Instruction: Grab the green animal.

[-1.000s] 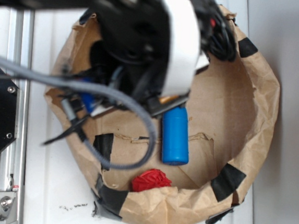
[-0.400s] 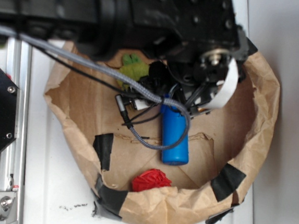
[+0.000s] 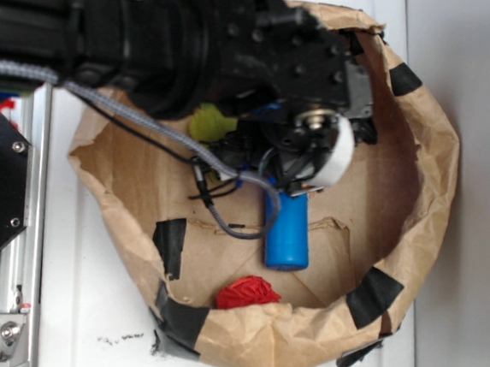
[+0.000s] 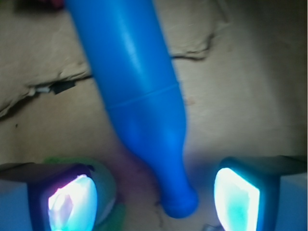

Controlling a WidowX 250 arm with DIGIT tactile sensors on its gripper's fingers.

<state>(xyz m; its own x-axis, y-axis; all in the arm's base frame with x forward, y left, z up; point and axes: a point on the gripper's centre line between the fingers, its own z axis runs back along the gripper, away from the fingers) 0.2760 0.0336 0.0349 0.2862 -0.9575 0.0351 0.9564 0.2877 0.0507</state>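
Note:
The green animal [image 3: 211, 123] lies at the back left of the paper bag's floor, half under the black arm; only its yellow-green fuzzy part shows. In the wrist view a green edge of the green animal [image 4: 114, 192] peeks out beside the left finger [image 4: 72, 204]. My gripper [image 4: 154, 202] is open. The neck of the blue bottle [image 4: 139, 86] lies between the fingers, nearer the right finger [image 4: 238, 199], and neither pad touches it. In the exterior view the arm's wrist [image 3: 317, 143] hides the jaws.
The blue bottle [image 3: 286, 232] lies on the floor of the brown paper bag [image 3: 425, 191]. A small red wrinkly ball [image 3: 246, 293] rests against the near wall. Grey cables [image 3: 226, 201] hang from the arm into the bag. A metal rail [image 3: 21, 241] runs along the left.
The arm has swung across the bag, right and then a little back left, uncovering the green animal. The bottle and the red ball have not moved.

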